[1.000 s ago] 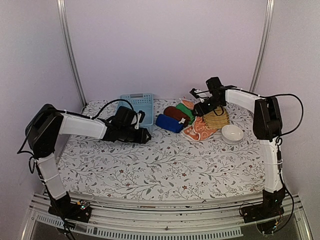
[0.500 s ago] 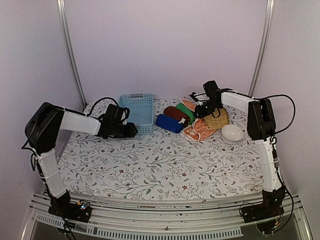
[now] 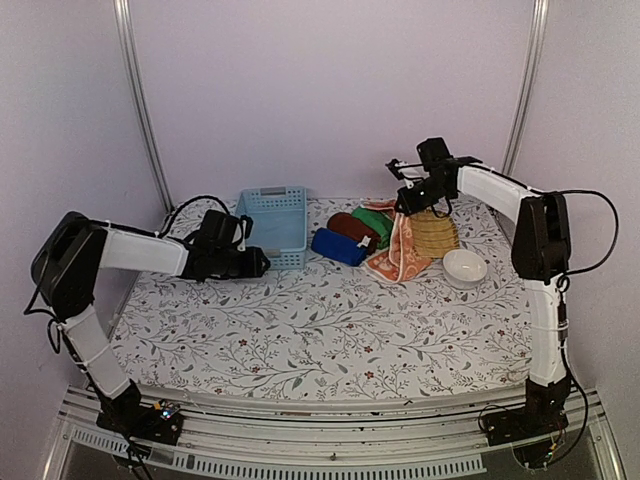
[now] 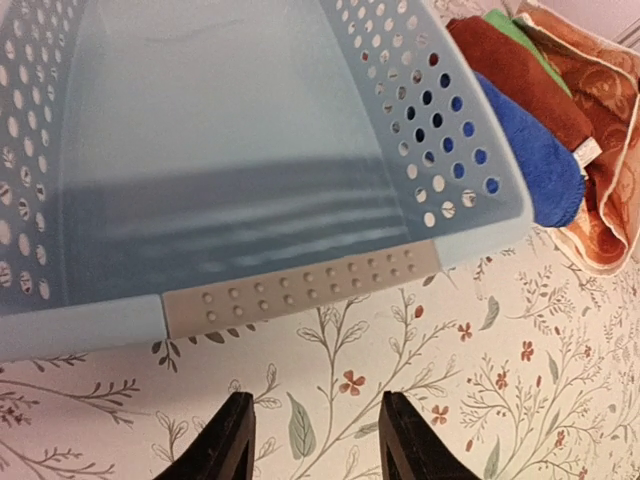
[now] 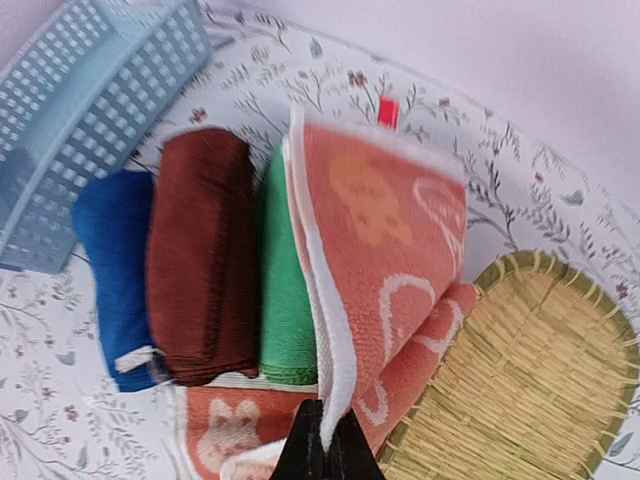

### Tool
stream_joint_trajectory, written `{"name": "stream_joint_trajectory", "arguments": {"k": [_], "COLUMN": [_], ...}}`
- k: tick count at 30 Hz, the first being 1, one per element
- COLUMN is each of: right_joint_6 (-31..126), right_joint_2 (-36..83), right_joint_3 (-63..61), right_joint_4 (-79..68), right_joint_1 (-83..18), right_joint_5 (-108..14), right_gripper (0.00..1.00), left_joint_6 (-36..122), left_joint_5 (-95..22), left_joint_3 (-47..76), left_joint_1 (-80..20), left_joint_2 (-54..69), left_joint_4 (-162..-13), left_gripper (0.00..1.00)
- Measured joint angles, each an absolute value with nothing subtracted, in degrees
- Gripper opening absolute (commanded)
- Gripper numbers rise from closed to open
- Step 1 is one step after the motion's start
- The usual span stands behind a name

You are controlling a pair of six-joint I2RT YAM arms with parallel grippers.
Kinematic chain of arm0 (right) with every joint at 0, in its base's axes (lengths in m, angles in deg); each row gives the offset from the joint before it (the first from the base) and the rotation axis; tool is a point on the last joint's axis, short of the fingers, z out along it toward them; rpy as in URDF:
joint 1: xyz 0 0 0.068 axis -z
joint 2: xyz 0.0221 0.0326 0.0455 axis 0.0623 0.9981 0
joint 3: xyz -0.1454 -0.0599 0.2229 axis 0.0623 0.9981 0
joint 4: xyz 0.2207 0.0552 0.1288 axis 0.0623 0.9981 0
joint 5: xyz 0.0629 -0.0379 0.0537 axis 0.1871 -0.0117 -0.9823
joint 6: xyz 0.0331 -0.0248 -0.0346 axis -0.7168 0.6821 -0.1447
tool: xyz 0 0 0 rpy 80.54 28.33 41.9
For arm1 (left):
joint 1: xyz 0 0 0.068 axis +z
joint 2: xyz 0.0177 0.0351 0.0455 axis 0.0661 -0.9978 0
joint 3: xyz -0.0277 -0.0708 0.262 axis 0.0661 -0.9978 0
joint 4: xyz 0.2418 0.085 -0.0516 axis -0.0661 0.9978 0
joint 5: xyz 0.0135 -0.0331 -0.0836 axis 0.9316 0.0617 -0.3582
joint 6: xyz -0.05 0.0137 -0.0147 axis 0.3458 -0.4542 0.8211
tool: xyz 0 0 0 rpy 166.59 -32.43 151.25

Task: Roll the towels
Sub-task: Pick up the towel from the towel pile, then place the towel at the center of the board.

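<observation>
1. We find the right gripper (image 5: pixel 322 447) pinched shut on the orange towel (image 5: pixel 395 240) at its white edge. The cloth hangs below the claw, its long axis running down from it.
2. The left gripper (image 4: pixel 315 440) is parted and empty, just before the blue basket (image 4: pixel 300 292), with the towels well off to its side.
3. We judge the right arm nearer.

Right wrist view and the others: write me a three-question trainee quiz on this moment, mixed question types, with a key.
1. True or false: the right gripper is shut on the orange towel.
2. Which colour towel lies nearest the basket?
3. Fill in: the left gripper is ___ and holds nothing.
Key: 1 true; 2 the blue towel; 3 open.
</observation>
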State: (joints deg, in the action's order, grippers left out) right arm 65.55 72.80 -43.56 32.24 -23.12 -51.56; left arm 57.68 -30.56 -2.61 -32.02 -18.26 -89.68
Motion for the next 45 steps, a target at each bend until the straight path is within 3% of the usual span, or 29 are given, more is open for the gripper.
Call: {"name": "stream_joint_trajectory", "arguments": {"k": [9,15,20,23,25,29,33,39,45], "right_joint_6": [68.4,69.1,63.4,57.5,52.1,46.4,48.7,58.7,78.2], "right_joint_2": [53.7,44.0,30.3,23.2,21.6,26.7,30.5,25.7,24.0], "right_joint_3": [-43.6,-41.9,-25.7,-11.2,-1.6,12.9,16.2,11.7,6.3], "right_joint_4": [33.9,35.3,24.8,13.4,6.1,3.8,12.0,18.8,31.6], "right_joint_1": [-23.7,-24.8,-24.7,-22.4,-19.1,-10.7,-4.7,-4.5,-4.8], "right_joint_5": [-70.7,-91.9,-106.7,-109.8,-110.0,-103.1,-94.2,-88.8,-86.8], "right_gripper": [0.02,0.02,0.03,0.17,0.36,0.44,0.53,0.51,0.5], "left_joint_6": [58.4,58.8,59.6,59.9,59.9,59.6,57.6,52.7,42.6], "left_joint_5": [-32.1,-31.8,-30.4,-29.9,-29.7,-29.8,-31.0,-37.1,-42.2], "left_joint_3": [-3.2,-3.5,-4.3,-4.8,-4.9,-4.9,-3.7,0.3,10.8], "left_joint_1": [-33.4,-34.8,-36.7,-37.9,-38.5,-39.4,-41.1,-47.0,-59.7], "left_joint_2": [-6.8,-0.2,2.6,3.2,3.1,2.9,0.8,-5.4,-15.4], "left_joint_4": [-89.3,-89.0,-88.6,-88.1,-87.7,-87.0,-85.1,-81.4,-73.9], "left_gripper": [0.45,0.45,0.45,0.44,0.44,0.43,0.42,0.41,0.43]}}
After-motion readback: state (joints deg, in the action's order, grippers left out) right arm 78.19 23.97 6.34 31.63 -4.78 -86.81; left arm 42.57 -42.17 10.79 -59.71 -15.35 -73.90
